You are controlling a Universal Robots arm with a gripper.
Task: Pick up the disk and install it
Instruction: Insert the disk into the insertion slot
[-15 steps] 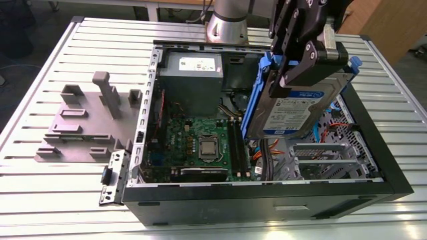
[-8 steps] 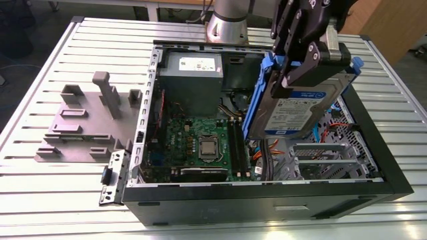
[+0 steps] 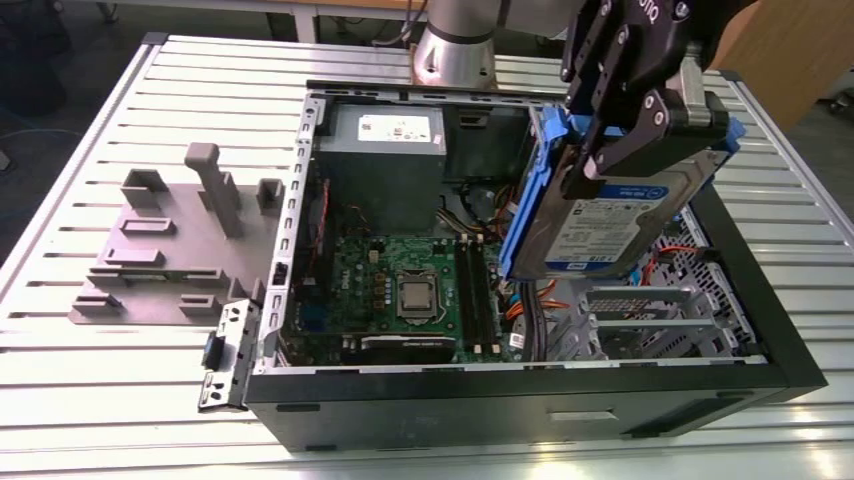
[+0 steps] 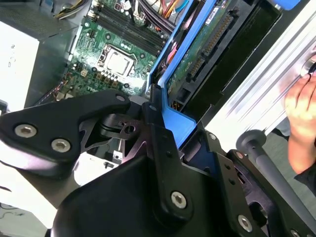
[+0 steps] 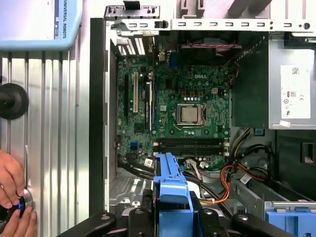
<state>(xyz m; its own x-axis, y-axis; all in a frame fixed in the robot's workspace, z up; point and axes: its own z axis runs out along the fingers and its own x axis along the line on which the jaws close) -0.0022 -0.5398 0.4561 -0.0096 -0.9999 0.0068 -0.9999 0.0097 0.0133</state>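
Count: one gripper (image 3: 617, 165), one disk (image 3: 607, 225), one open computer case (image 3: 534, 385), one grey slotted stand (image 3: 174, 250), all on one white slatted table (image 3: 80, 150).

Inside the case: one green motherboard (image 3: 400, 280) with one processor in its socket (image 3: 418, 295), one grey power supply box (image 3: 387, 140) at the far end, and one bare metal drive cage (image 3: 641, 320) at the exterior view's right, with orange cables (image 3: 534, 295) beside it.

The gripper's fingers are clamped narrow on the disk's upper edge and carry it. The disk hangs directly below the fingers, on edge and slightly tilted, with its white-and-blue label towards the exterior camera and the blue rail along its sides. It sits above the case on the exterior view's right, over the drive cage and cables; whether it touches anything in the case cannot be told.

In the first wrist view the blue rail (image 5: 170, 192) sticks out between the black fingers, pointing at the motherboard. The second wrist view shows the disk's underside (image 4: 207, 44), with its circuit board and connector.

The stand sits outside the case at the exterior view's left, well apart from the gripper.

A person's hand (image 5: 11, 177) rests on the table beside the case, on a small round knob.
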